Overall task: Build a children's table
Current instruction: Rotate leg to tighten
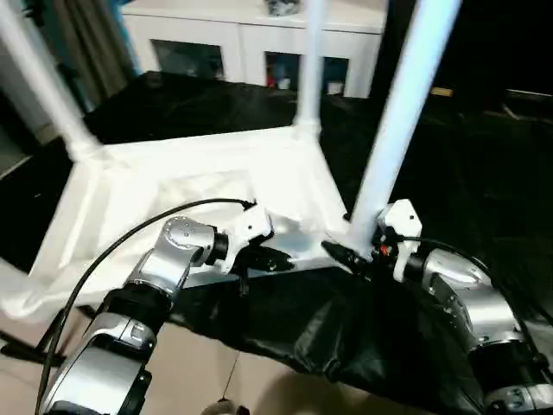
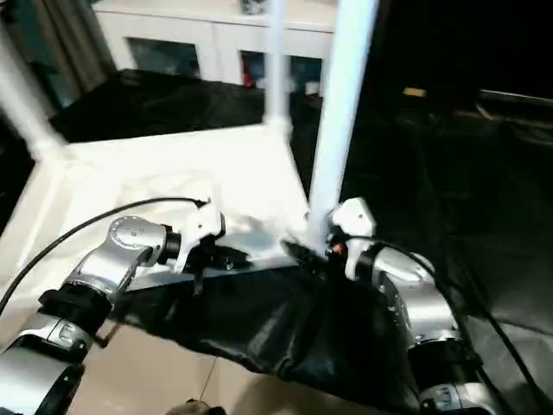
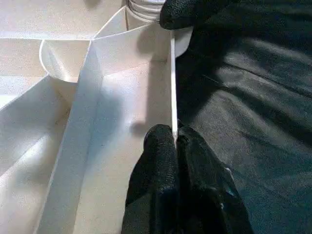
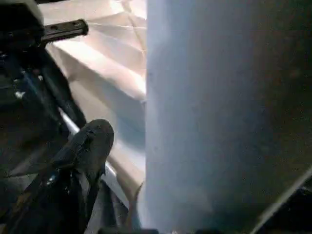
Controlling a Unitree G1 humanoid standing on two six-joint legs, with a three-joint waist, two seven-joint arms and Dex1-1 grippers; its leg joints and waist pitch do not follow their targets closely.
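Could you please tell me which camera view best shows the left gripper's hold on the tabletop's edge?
The left wrist view: the left gripper pinches the tabletop wall. The eye views show it side-on, small.

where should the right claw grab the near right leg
Low on the leg, just above its corner socket, coming in from the robot's side. It stands upright as a smooth round tube, so open fingers can close across it, and a low grip steadies it in the tabletop.

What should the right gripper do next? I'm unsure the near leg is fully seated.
Probably close the right gripper on the near leg and press it into its corner socket; its jaws stand open beside the leg's base, while the left gripper pinches the tabletop rim.
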